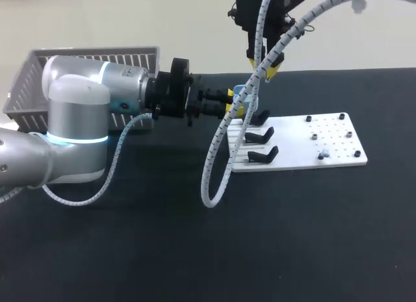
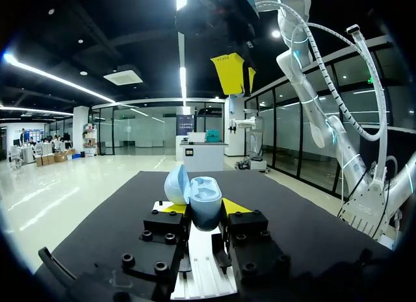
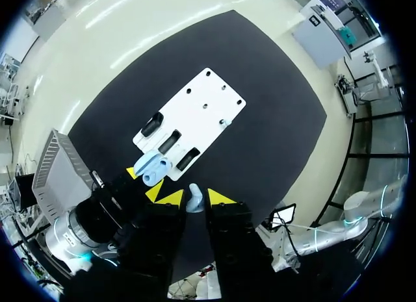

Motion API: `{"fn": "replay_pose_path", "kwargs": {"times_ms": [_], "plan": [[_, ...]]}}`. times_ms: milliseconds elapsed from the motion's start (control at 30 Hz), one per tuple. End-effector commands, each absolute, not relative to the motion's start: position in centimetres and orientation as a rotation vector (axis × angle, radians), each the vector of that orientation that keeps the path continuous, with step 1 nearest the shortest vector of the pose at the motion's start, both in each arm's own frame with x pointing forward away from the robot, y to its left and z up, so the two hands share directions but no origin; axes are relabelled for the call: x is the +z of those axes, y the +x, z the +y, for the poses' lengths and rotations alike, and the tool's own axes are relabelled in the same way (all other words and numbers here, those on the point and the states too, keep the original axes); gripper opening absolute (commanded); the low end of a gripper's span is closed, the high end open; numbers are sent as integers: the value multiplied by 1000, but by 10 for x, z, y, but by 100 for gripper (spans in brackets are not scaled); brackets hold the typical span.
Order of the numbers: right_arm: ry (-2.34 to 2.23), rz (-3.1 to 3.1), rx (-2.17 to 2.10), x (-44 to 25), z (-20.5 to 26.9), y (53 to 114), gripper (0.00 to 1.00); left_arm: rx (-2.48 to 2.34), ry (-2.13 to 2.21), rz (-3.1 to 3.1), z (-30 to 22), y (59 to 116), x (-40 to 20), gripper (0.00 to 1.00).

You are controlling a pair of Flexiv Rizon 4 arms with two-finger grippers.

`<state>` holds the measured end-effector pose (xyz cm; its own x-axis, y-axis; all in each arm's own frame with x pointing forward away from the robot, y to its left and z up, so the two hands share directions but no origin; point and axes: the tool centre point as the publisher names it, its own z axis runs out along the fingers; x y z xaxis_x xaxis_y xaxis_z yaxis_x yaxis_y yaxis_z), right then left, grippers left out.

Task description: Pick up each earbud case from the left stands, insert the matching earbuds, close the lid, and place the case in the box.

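Observation:
My left gripper holds a pale blue earbud case above the left end of the white plate. In the left wrist view the case sits between the yellow tips of my left gripper, its lid swung open. My right gripper hangs higher than the case, off to one side. From the right wrist its fingers are shut on a small pale blue earbud, with the open case below. Three black stands on the plate are bare.
A grey slatted basket stands at the back left behind my left arm. The plate's right half carries small black pegs and a small pale piece. My right arm's white cable loop hangs in front of the stands.

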<state>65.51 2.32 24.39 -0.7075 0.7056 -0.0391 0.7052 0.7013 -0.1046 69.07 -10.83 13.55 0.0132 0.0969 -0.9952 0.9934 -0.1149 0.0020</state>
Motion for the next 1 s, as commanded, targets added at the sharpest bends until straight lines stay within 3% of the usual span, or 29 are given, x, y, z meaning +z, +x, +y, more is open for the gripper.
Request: {"fn": "replay_pose_path", "kwargs": {"times_ms": [33, 1000], "plan": [[-1294, -2835, 133, 242, 23, 662, 0, -1235, 1366, 1217, -109, 690, 135, 0], [-1351, -2783, 387, 206, 47, 685, 0, -1235, 1366, 1217, -109, 690, 135, 0]]}}
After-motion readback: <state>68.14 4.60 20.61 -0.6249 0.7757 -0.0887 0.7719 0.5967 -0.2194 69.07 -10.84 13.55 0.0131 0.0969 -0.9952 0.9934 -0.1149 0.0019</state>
